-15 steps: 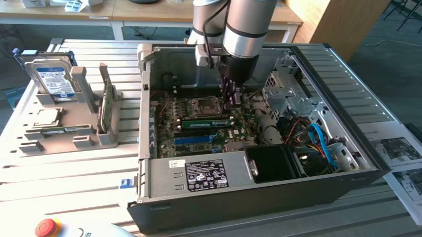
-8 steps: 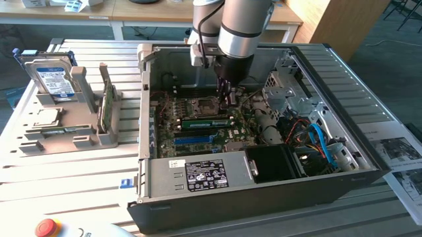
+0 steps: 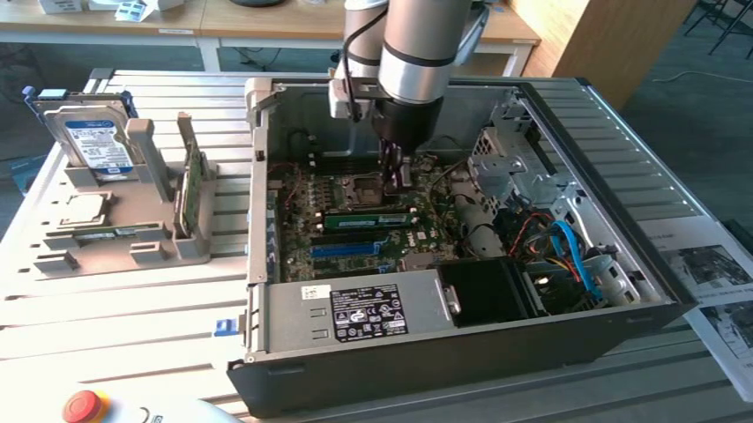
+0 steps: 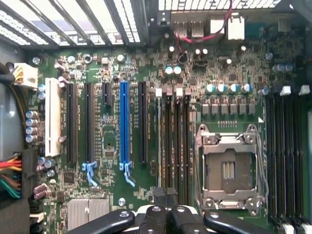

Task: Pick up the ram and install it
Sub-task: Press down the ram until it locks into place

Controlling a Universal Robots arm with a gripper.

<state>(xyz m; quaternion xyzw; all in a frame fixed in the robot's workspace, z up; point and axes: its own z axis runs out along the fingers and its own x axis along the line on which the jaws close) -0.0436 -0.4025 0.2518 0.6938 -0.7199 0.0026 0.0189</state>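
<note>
Jaws point(image 3: 398, 176) pressed together inside open computer case point(image 3: 659, 291), ram point(image 3: 372, 214) seated just below.

No text resolving legibly except "DELL" on the motherboard, power supply label point(image 3: 367, 310) showing unreadable print and marks, hard drive label point(image 3: 97, 145) carrying illegible lines, printed sheets point(image 3: 720, 273) unreadable

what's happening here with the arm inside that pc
A robot arm has its end effector lowered into an open computer case, shut, just above the motherboard near the memory slots beside the CPU socket. A green ram stick sits seated on the board. Outside the case, a rack holds a hard drive.
</note>
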